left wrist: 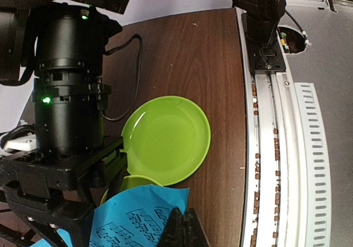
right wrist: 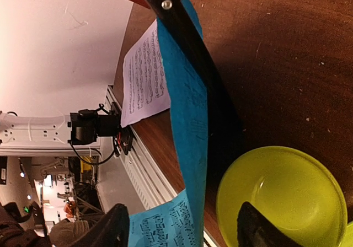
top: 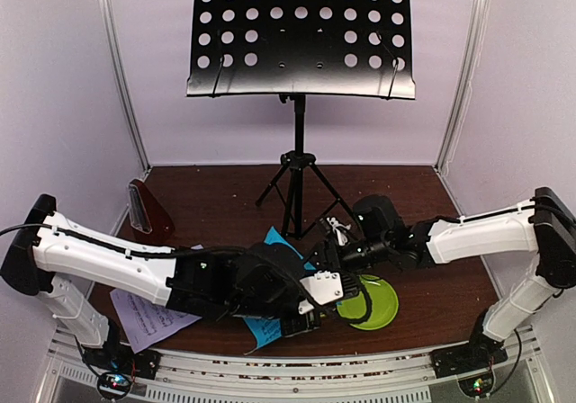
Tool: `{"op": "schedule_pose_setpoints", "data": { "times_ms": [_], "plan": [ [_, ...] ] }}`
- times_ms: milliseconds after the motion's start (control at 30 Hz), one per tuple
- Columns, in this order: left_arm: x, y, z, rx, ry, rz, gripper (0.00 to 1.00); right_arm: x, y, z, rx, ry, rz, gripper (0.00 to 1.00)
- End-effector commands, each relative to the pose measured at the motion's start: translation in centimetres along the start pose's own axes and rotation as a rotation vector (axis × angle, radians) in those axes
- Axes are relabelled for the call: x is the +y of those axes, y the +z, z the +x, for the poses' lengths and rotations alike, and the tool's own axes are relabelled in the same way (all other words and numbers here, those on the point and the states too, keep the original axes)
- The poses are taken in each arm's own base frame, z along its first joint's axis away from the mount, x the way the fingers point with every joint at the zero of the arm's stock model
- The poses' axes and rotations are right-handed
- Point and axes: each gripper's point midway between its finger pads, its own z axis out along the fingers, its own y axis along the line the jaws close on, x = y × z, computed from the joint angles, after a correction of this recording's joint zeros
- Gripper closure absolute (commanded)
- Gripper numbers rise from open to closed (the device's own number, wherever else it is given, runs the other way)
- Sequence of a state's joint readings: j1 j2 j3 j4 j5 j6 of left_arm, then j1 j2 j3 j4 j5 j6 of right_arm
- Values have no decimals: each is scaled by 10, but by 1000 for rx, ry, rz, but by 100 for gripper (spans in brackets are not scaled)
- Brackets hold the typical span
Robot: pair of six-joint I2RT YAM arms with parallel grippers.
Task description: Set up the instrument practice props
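The black music stand (top: 301, 34) stands at the back on its tripod. The brown metronome (top: 148, 207) sits at the left. A lilac-white sheet (top: 144, 317) (right wrist: 144, 70) lies flat near the front edge. My left gripper (top: 313, 318) (left wrist: 185, 227) is shut on a corner of the blue sheet (top: 266, 331) (left wrist: 138, 216), which is lifted and curled. My right gripper (top: 329, 248) (right wrist: 187, 230) is open, and the blue sheet (right wrist: 190, 137) runs edge-on between its fingers without touching them.
A green plate (top: 376, 302) (left wrist: 165, 139) lies front right of centre. A yellow-green bowl (right wrist: 281, 197) (left wrist: 132, 182) sits beside it, under my right gripper. The metal rail (left wrist: 265, 148) runs along the table's front edge. White walls close in both sides.
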State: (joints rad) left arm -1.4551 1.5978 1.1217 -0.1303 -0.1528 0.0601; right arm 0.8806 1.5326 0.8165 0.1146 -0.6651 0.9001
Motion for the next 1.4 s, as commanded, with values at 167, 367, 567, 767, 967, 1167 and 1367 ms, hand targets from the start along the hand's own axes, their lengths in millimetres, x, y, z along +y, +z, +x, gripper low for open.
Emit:
{"op": "schedule_pose_setpoints", "data": {
  "times_ms": [167,367,567,767,967,1167,1367],
  "plan": [
    [-2,0,-20,-48,31,11,100,-2,9,1,24,-16,7,60],
    [2,-1,-18,-24,10,-8,96,8,7,-3,1,-40,-34,93],
    [14,-15,-4,-18,-60,-1,64,32,-8,-9,-66,-97,-136,100],
    [27,-59,-12,-193,-118,4,36,49,-30,-9,-130,-214,-178,100],
    [43,-95,-8,-315,-192,-41,20,78,-62,-6,-227,-427,-263,100],
    [58,-121,-6,-424,-265,-70,15,104,-92,2,-298,-604,-333,100],
    [66,-144,-10,-523,-276,-105,15,131,-123,9,-388,-735,-421,100]
  ]
}}
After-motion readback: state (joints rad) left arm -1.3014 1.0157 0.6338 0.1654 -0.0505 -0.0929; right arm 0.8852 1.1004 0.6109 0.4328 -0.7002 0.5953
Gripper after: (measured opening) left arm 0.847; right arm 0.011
